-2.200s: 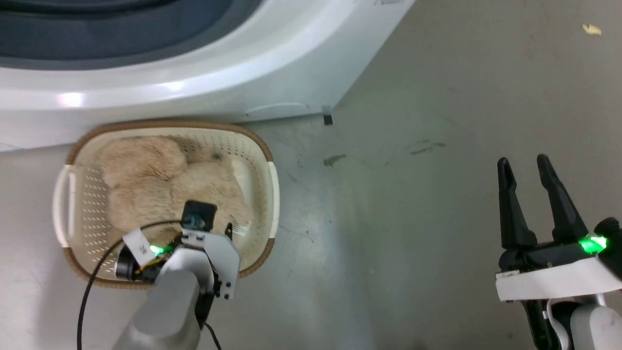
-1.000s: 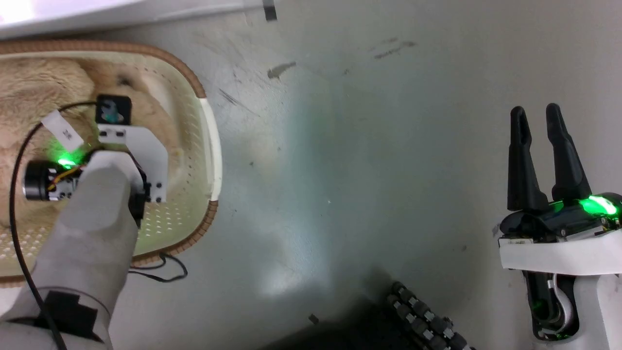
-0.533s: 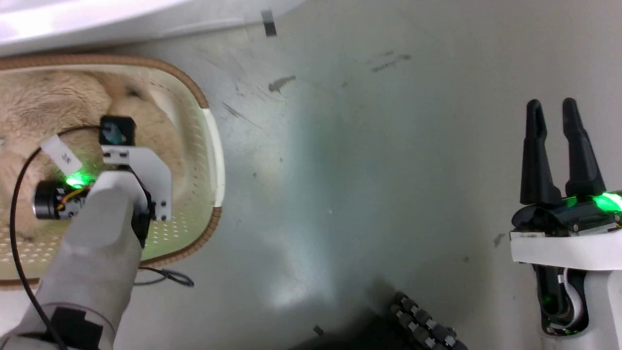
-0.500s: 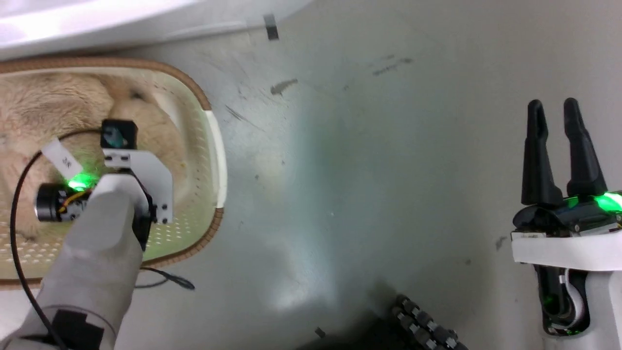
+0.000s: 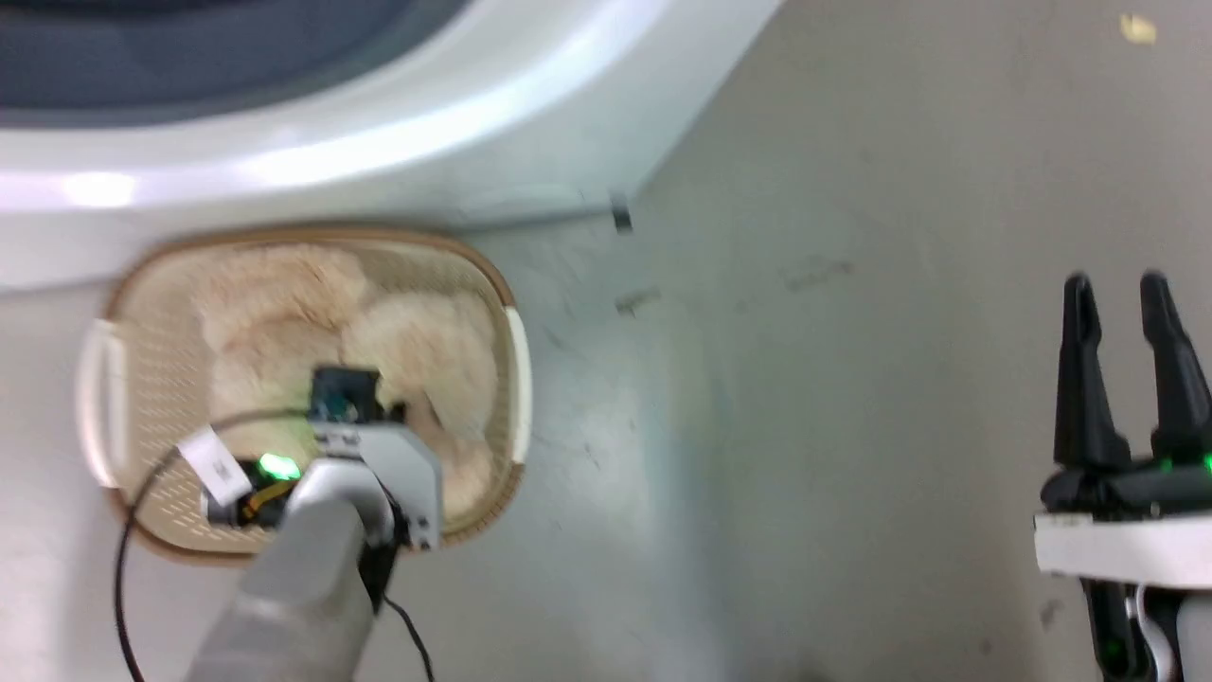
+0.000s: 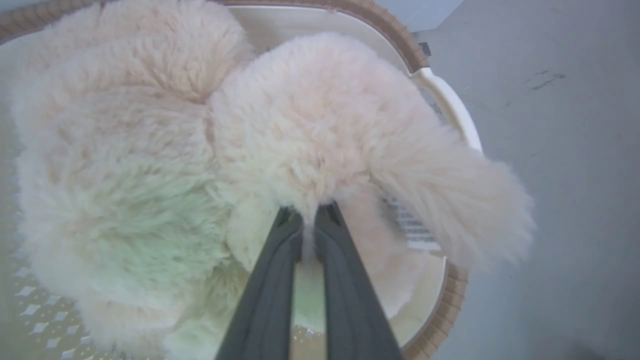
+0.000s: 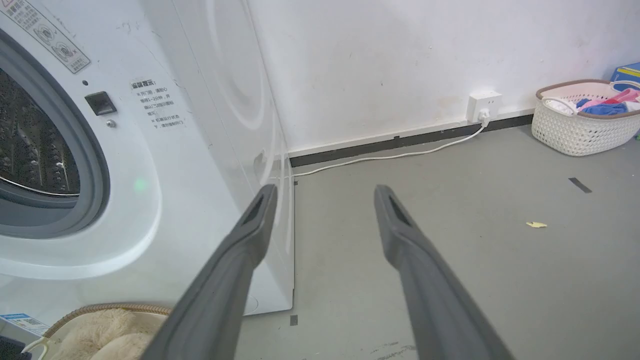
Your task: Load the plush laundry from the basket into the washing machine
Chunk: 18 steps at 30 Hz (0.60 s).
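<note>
The beige shaggy plush laundry [image 5: 284,327] [image 6: 150,150] lies in the cream basket [image 5: 516,379] [image 6: 445,100] on the floor before the white washing machine [image 5: 331,161] [image 7: 190,150]. My left gripper [image 6: 310,222] reaches down into the basket, its fingers pinched together on a tuft of the plush; a white tag [image 6: 410,225] shows beside them. In the head view the left wrist hides those fingers. My right gripper [image 5: 1125,294] [image 7: 322,200] hangs open over bare floor at the right, holding nothing. The steel drum [image 7: 25,140] shows through the grey port seal [image 7: 92,165].
Grey floor [image 5: 805,379] stretches between basket and right arm. A second white basket [image 7: 580,117] with coloured clothes stands by the far wall, near a wall socket [image 7: 482,106] and its cable. A yellow scrap [image 7: 536,224] lies on the floor.
The head camera has risen and swung, bringing the washer front back into view and the whole basket into frame. The left arm stays in the basket on the plush; the right gripper stays open.
</note>
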Available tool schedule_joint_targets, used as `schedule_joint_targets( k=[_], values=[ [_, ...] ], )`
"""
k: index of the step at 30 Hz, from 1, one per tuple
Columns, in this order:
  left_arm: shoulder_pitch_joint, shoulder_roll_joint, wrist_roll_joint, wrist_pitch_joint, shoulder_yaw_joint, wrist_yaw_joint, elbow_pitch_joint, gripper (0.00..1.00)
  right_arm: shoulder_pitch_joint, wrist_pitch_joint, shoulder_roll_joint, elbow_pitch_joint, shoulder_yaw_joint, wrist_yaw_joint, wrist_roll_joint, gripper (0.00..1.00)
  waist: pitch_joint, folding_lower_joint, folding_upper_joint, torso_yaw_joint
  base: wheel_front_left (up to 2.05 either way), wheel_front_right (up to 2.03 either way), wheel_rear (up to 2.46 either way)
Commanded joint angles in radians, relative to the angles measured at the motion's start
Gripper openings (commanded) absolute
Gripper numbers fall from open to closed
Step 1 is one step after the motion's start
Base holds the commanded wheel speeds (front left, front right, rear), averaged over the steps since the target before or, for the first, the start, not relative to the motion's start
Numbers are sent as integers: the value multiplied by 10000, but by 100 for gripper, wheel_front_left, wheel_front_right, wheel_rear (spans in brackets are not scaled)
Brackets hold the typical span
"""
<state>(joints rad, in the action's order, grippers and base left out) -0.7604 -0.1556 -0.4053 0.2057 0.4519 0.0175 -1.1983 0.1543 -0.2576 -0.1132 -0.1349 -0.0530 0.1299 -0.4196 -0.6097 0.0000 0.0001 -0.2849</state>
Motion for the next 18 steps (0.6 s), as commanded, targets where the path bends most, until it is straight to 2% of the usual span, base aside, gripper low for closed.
schedule_joint_targets(
  k=[1, 7, 18],
  values=[
    [318, 104, -44, 233, 58, -93, 155, 0, -330, -42, -87, -38, -79, 8, 146, 100, 1270, 0, -1, 629, 0, 0, 0],
    [1443, 287, -128, 541, 1, -191, 1041, 0, -1071, -42, -24, -98, -240, 8, 523, 100, 2620, 0, -1, 1089, 0, 0, 0],
    [4156, 91, 538, 559, -801, 291, 5630, 0, -2039, -42, 129, -73, 19, 8, 1198, 100, 4159, 0, -1, 1480, 0, 0, 0]
  ],
)
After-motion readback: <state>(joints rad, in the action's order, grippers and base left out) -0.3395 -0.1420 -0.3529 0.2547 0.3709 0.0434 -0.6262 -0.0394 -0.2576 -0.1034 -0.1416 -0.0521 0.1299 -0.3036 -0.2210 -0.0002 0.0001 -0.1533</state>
